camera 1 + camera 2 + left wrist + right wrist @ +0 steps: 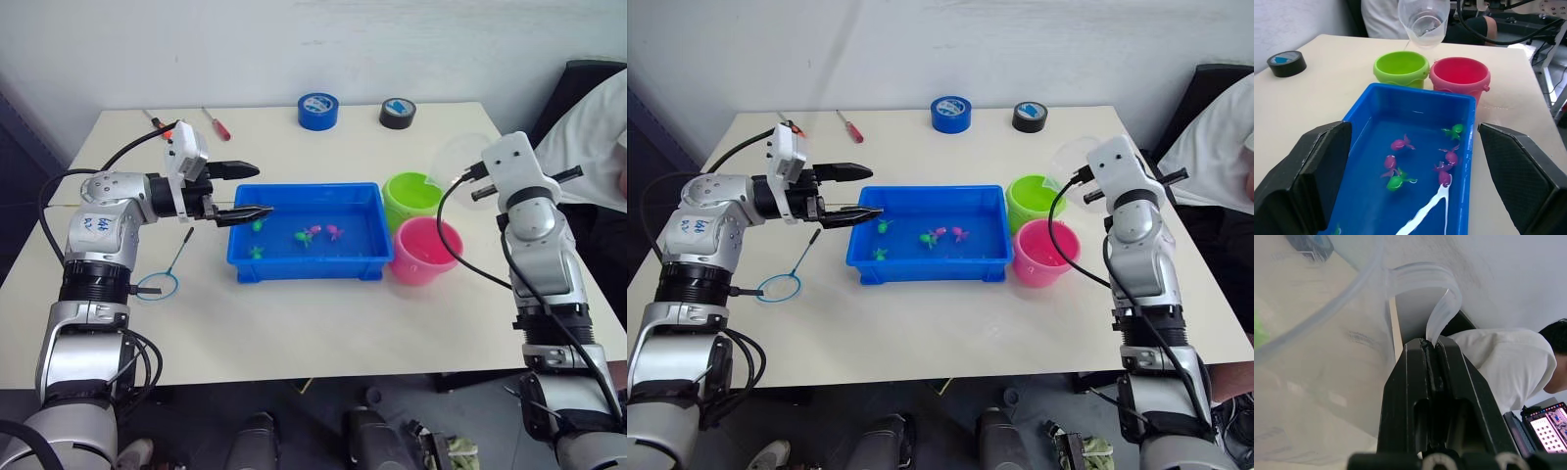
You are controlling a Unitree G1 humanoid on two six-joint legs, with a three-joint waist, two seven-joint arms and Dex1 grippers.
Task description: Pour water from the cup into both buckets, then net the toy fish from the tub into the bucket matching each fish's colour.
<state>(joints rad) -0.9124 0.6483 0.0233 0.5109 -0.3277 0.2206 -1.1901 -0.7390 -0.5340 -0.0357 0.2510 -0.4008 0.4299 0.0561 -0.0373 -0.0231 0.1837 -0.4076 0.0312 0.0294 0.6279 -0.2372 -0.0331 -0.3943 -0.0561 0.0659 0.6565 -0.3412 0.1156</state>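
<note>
The clear cup [457,157] hangs tilted above the lime green bucket [411,196], with my right gripper [1431,345] shut on its handle. The pink bucket [426,250] stands beside the green one, both at the right end of the blue tub [309,269]. Several tiny pink and green toy fish [307,235] lie in the tub's water. My left gripper [260,189] is open and empty, hovering over the tub's left end. The blue-rimmed net [157,285] lies on the table left of the tub, under my left arm.
A blue tape roll [318,111] and a black tape roll [398,113] sit at the table's far edge. Two red-handled screwdrivers [217,123] lie at the far left. A person in white [598,127] sits past the table's right side.
</note>
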